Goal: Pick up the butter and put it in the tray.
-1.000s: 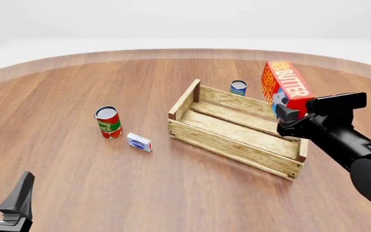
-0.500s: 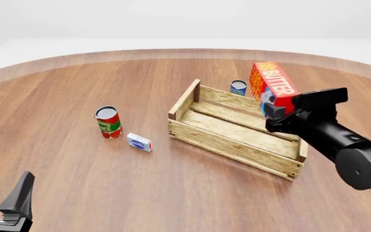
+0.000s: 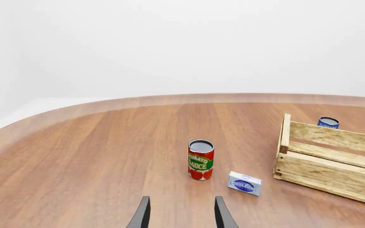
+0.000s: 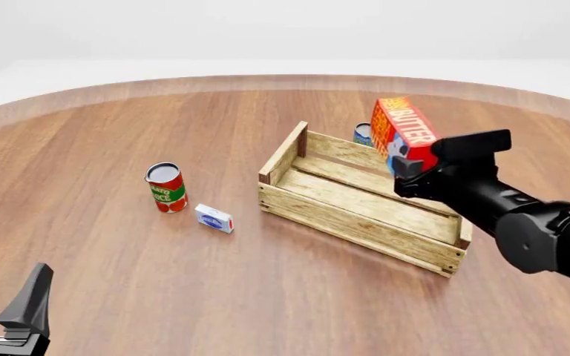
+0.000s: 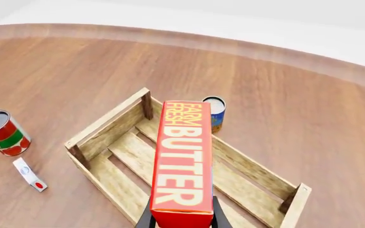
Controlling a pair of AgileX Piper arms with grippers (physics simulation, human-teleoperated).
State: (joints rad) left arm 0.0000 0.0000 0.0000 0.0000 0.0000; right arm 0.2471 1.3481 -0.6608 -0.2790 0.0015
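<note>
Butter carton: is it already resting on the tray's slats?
No. In the front view the butter is held in the air by the right gripper, above the tray, not resting on its slats.

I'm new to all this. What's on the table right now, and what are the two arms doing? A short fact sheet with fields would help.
Butter: red carton, held in the air above the tray
Tray: wooden slatted crate, nothing inside
Right tool: shut on the butter
Left tool: open, holding nothing
Tomato sauce can: upright, left of the tray
White-blue box: beside the tomato sauce can
Blue can: just beyond the tray
</note>
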